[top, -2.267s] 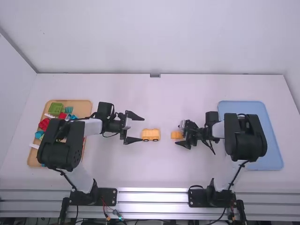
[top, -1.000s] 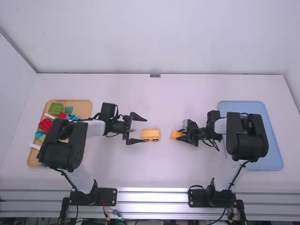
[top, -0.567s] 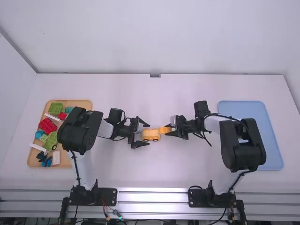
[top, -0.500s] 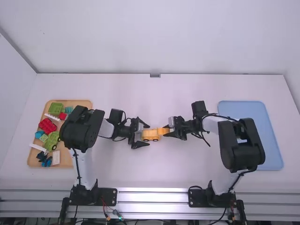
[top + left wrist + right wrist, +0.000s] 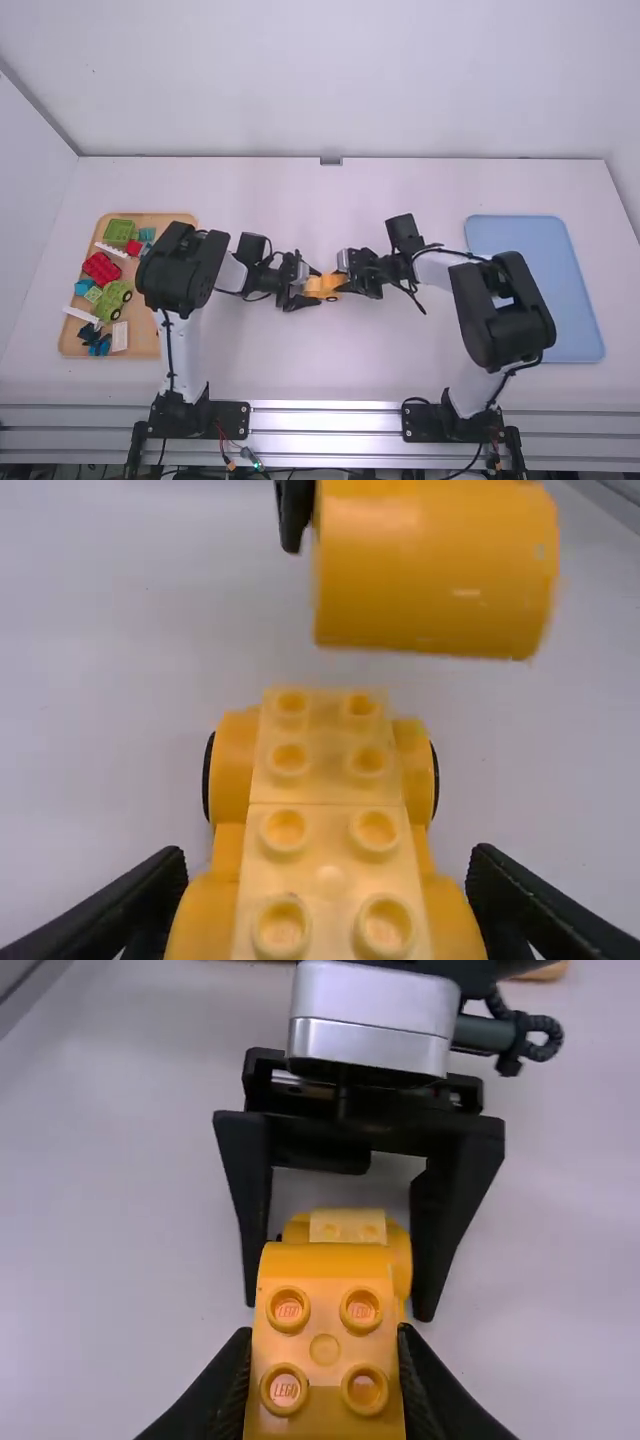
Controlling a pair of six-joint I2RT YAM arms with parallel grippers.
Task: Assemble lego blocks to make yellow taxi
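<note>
We find the left gripper [image 5: 311, 287] closing around the sides of the wheeled yellow car base [image 5: 328, 780] on the white table [image 5: 340, 360]. We record the right gripper [image 5: 343, 284] firmly grasping a four-stud yellow block [image 5: 325, 1348], raised near the base's end facing the right arm. The left wrist view shows them apart.

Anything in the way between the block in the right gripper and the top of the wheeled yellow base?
Nothing visible. The right gripper holds the yellow block close to one end of the wheeled base, whose visible top studs are bare. The left gripper is at the base's other end.
</note>
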